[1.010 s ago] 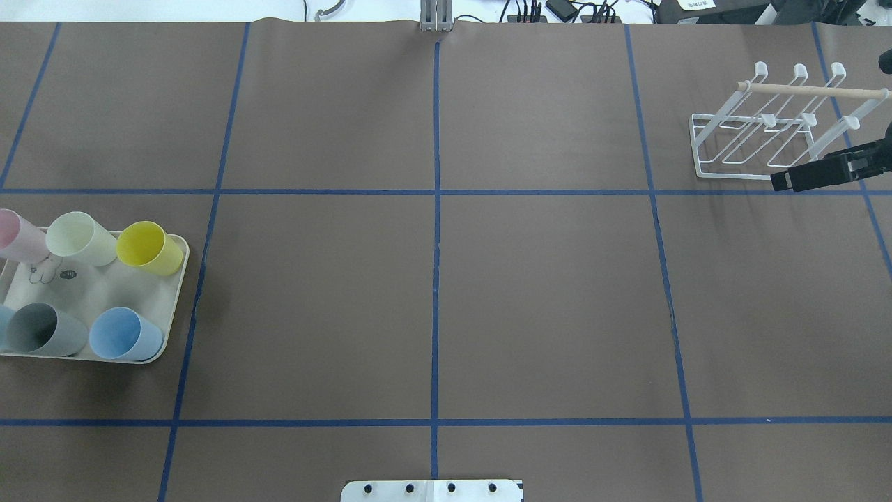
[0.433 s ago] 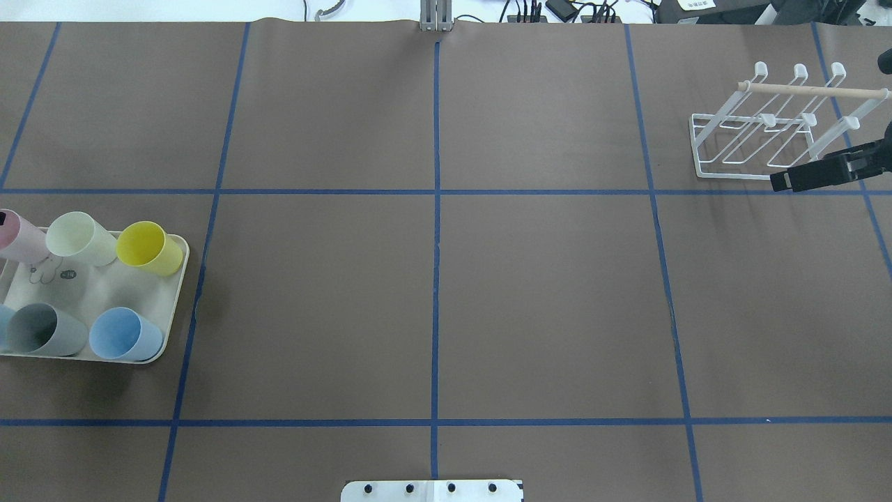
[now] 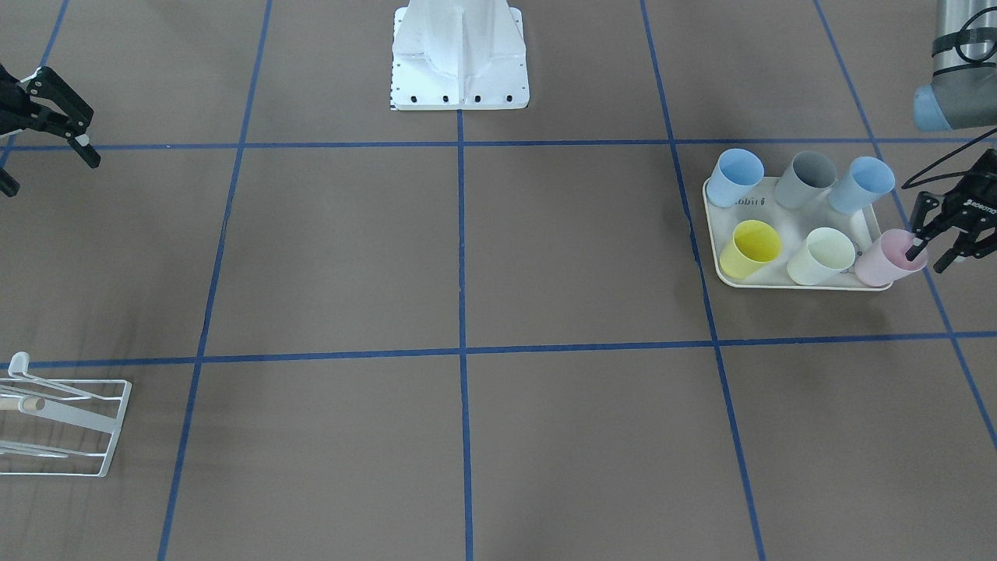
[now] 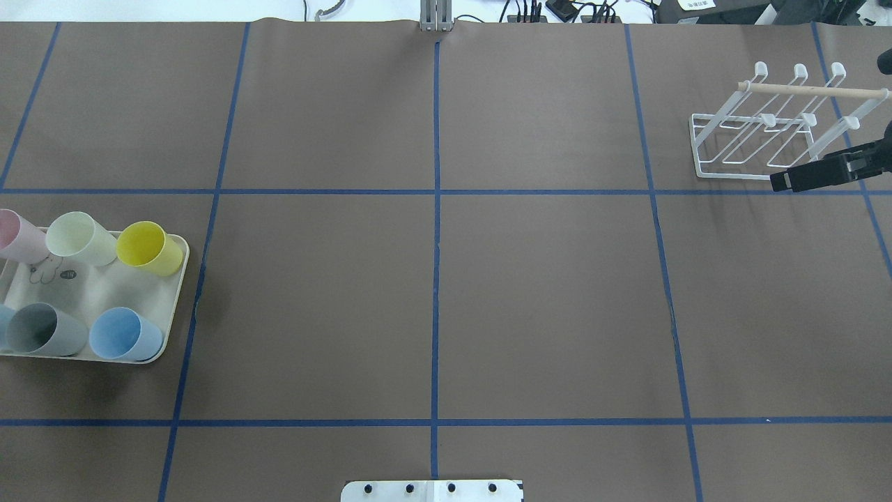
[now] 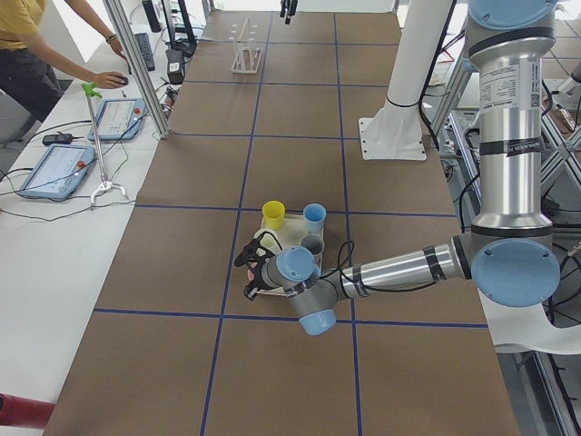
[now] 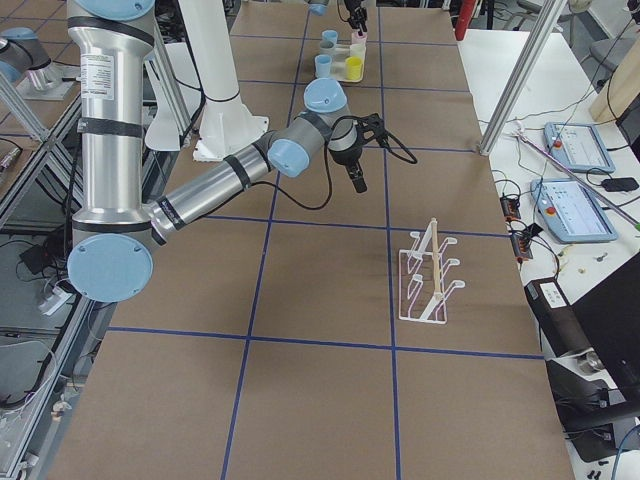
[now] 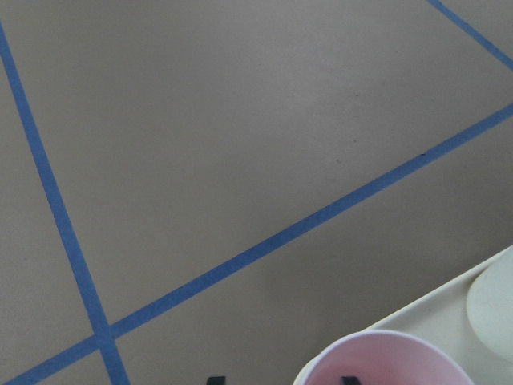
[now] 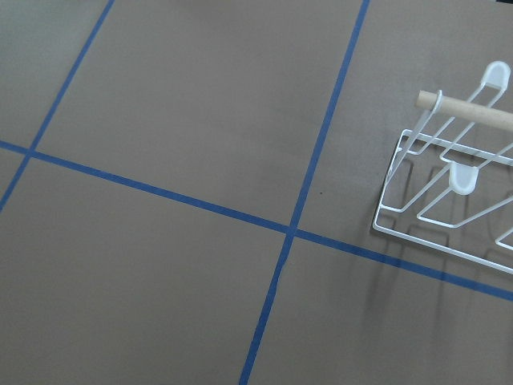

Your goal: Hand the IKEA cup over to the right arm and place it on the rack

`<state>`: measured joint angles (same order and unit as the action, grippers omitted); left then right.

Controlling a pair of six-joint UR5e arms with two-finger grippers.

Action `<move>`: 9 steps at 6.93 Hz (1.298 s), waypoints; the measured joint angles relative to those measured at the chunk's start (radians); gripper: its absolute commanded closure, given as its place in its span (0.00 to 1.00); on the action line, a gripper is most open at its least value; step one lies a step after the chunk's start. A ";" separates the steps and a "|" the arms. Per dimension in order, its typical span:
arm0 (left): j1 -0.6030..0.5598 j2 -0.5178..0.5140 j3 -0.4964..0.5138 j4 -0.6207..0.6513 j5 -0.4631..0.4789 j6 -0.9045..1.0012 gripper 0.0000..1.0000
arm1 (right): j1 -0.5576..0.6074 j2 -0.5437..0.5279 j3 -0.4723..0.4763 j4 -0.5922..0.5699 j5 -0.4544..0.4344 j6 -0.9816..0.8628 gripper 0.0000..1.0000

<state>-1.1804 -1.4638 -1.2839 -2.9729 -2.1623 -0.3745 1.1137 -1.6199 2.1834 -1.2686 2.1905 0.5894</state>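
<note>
On the brown table (image 3: 545,257), left claw (image 3: 925,261) spread astride the pink cup (image 3: 882,266) (one finger inside)

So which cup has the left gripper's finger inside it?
The pink cup, at the tray's corner: the left gripper straddles its rim, one finger inside, one outside.

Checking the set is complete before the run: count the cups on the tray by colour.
Light blue cups: 2
Grey cup: 1
Yellow cup: 1
Pale green cup: 1
Pink cup: 1
Total: 6
</note>
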 measured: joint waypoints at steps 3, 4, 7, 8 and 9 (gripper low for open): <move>0.012 0.006 -0.001 -0.010 -0.001 0.000 1.00 | 0.000 0.000 -0.002 0.000 0.000 0.000 0.00; 0.012 0.007 -0.003 -0.011 -0.001 0.000 1.00 | 0.000 0.002 -0.002 0.000 0.000 -0.001 0.00; -0.020 0.000 -0.010 -0.001 -0.067 0.000 1.00 | 0.000 0.065 -0.036 0.019 0.006 -0.033 0.00; -0.074 -0.007 -0.018 0.014 -0.096 0.001 1.00 | -0.005 0.107 -0.073 0.081 0.009 -0.045 0.00; -0.127 -0.011 -0.044 0.048 -0.122 0.001 1.00 | -0.022 0.154 -0.137 0.206 0.010 -0.052 0.01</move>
<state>-1.3072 -1.4744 -1.3283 -2.9250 -2.2847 -0.3736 1.0912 -1.4659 2.0462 -1.0625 2.2010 0.5376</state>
